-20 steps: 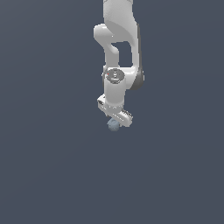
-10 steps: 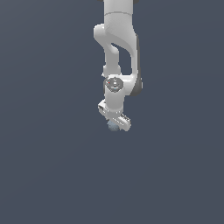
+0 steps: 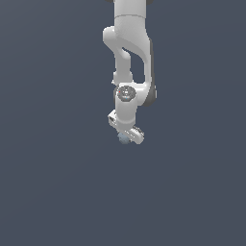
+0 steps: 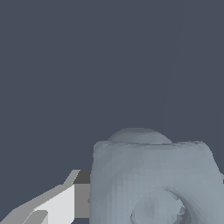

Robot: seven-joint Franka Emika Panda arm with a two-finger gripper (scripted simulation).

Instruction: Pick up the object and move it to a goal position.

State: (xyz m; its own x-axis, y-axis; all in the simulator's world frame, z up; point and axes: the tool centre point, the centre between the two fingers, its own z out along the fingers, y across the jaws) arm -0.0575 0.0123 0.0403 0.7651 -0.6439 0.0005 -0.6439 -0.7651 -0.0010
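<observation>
The arm hangs straight down, its gripper tilted. The object sits right under the white bar, and it fills the wrist view with 1 finger beside it, so I'd say the jaws are closed on it for carrying.

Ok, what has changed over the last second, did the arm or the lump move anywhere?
The arm's wrist turned: the round joint has swung further round towards the camera, and the pincer sits very slightly lower. The pale blue-grey lump stayed where it was while the pincer came down to it. In the wrist view it fills the foreground beside one finger. The plain dark background is unchanged.
</observation>
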